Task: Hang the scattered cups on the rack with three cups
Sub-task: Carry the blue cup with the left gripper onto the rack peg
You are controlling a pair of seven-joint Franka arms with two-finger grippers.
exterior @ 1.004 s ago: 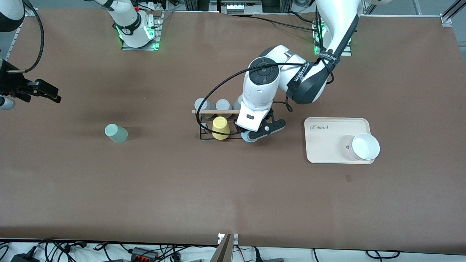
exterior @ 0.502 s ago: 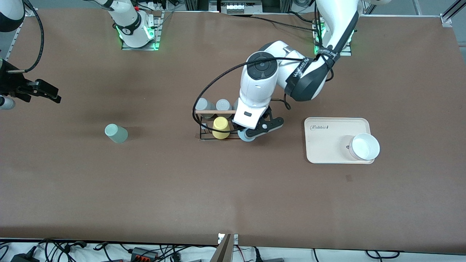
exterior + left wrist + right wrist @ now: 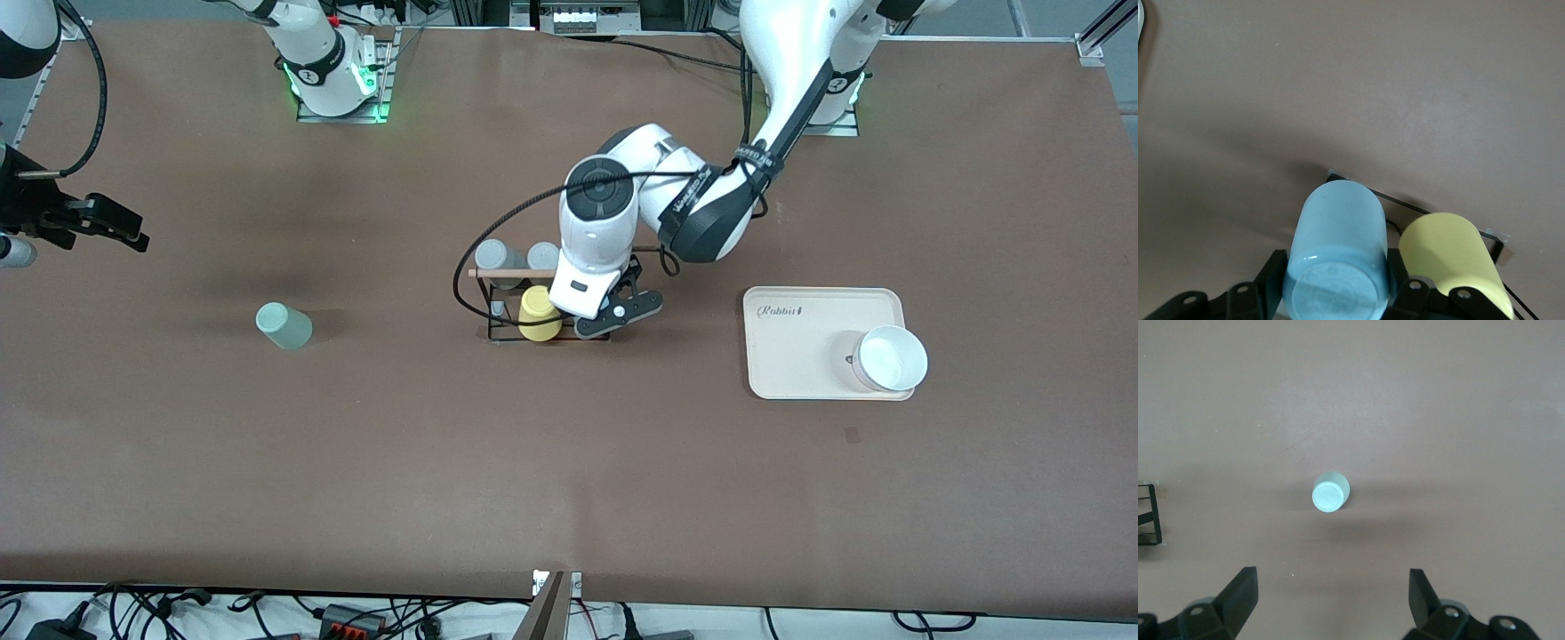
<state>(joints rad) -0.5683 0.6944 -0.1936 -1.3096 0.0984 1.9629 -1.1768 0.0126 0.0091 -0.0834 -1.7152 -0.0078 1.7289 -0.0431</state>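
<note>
Between left end effector (image 3: 1331,300) fingers: light blue cup (image 3: 1336,257)

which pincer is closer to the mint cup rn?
Right. The right pincer hangs open over the table at its arm's end, above the mint cup; the left pincer is at the rack, holding the blue cup.

Readable text: one word on the tray, one strap label

The cream tray (image 3: 822,342) carries the script word "Rabbit" in its corner nearest the rack (a small mark follows the word, too small to make out). A black strap (image 3: 687,197) round the left arm bears white lettering, but it cannot be read. The cups show no lettering.
</note>
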